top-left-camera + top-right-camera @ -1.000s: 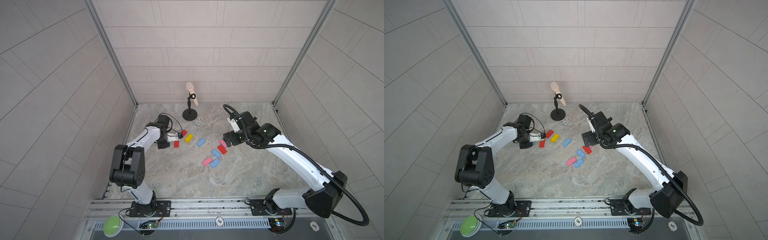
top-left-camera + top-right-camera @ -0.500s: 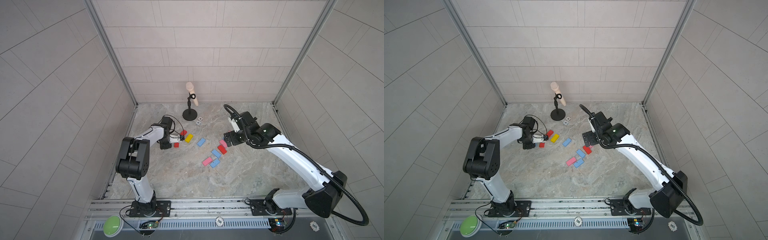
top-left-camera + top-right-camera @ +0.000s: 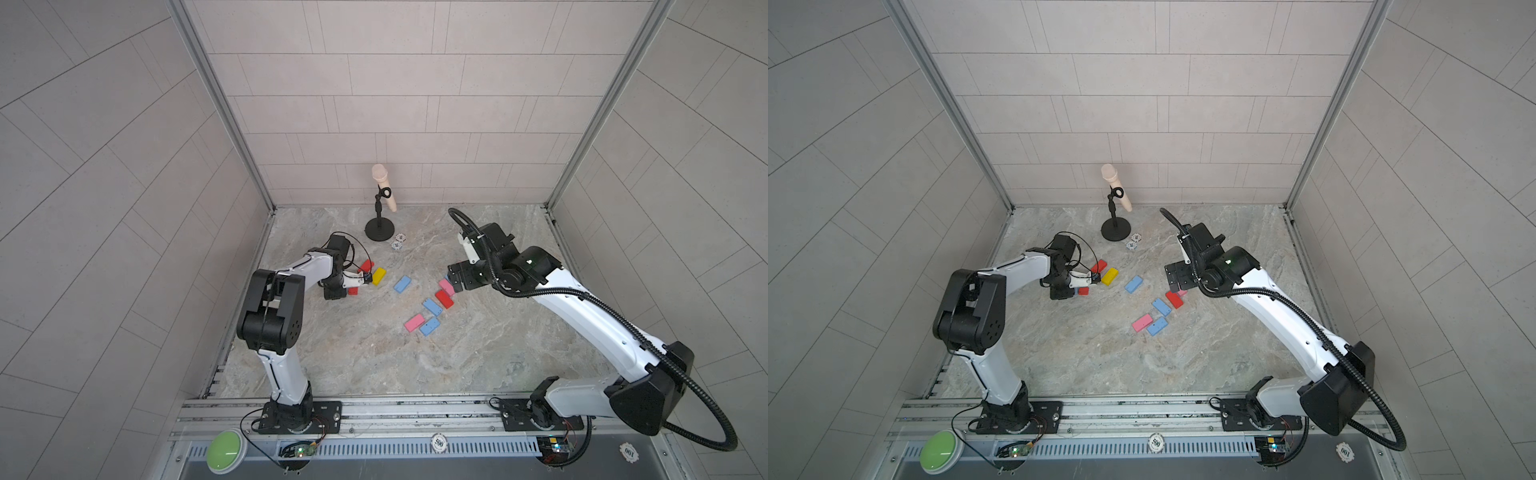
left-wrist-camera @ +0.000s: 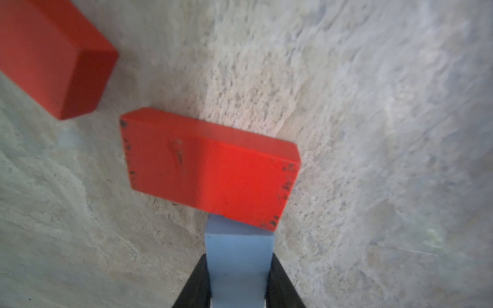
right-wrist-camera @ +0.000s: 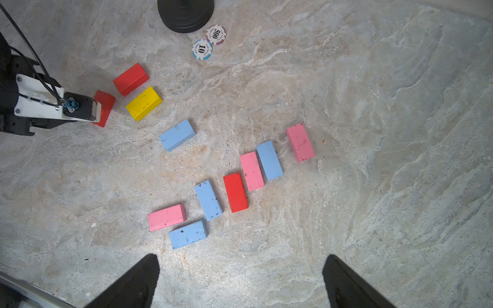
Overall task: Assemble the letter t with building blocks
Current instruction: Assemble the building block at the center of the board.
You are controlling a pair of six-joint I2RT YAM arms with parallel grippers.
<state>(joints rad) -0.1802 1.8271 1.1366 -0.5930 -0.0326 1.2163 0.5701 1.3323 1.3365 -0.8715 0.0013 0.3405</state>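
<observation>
One light blue block (image 4: 240, 248) is clenched between the black fingers (image 4: 197, 282) of the left claw (image 4: 239, 280), with its long axis running out along them. Its far end meets the long side of a red block (image 4: 210, 170) close to one corner, roughly square to it. In both top views this claw stands low over the table (image 3: 374, 365) at the left of the spread and hides the block it holds.

Just to its right, a second red block (image 3: 366, 266) and the yellow block (image 3: 378, 276) lie flat side by side, close but apart, with both long axes slanting toward the far right. A lone blue block (image 3: 402, 284) further right slants the same way.

Next comes a loose cluster. The near pink block (image 3: 414, 322) and near blue block (image 3: 429, 326) lie side by side on that same slant. The middle blue block (image 3: 432, 306), middle red block (image 3: 444, 299) and far pink block (image 3: 446, 286) form a staggered row, their axes slanting toward the far left.

The right claw (image 5: 241, 256) hangs over the right end of this row, spread wide and grasping nothing. Bare marble lies open along the near side and out to the right wall. A microphone stand (image 3: 379, 230) and two poker chips (image 3: 400, 237) sit by the back edge.
</observation>
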